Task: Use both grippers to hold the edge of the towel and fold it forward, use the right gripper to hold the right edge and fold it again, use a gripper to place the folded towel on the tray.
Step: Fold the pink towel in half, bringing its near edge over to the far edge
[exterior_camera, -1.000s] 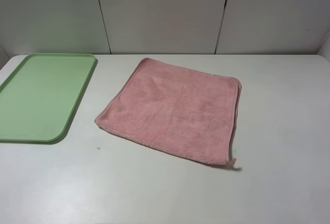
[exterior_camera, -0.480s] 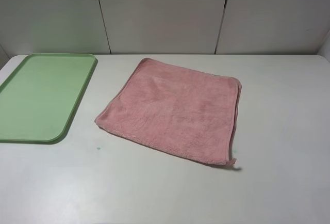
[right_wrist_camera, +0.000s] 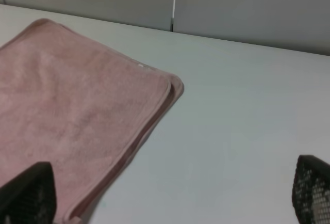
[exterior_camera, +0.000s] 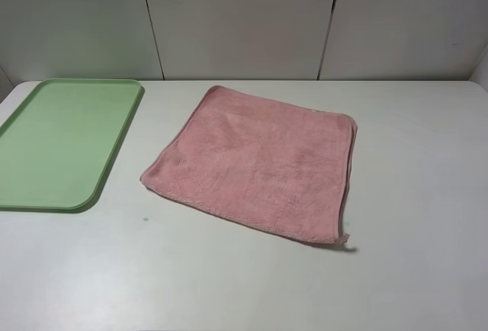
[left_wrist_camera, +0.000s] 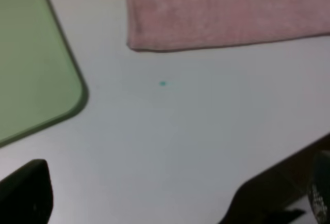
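Observation:
The dusty-pink towel (exterior_camera: 255, 163) lies flat on the white table, turned a little, right of the pale-green tray (exterior_camera: 61, 140). Its folded edge (exterior_camera: 236, 218) faces the front, with a small tag (exterior_camera: 349, 248) at the near right corner. No arm shows in the high view. In the left wrist view the left gripper (left_wrist_camera: 172, 198) is open and empty above the table's front edge, short of the towel's corner (left_wrist_camera: 135, 43) and the tray's corner (left_wrist_camera: 31, 64). In the right wrist view the right gripper (right_wrist_camera: 167, 195) is open and empty near the towel's right edge (right_wrist_camera: 149, 126).
A small green speck (exterior_camera: 145, 219) marks the table between the tray and the towel; it also shows in the left wrist view (left_wrist_camera: 163, 83). A grey panelled wall (exterior_camera: 244, 18) stands behind the table. The table's front edge (left_wrist_camera: 289, 159) shows in the left wrist view.

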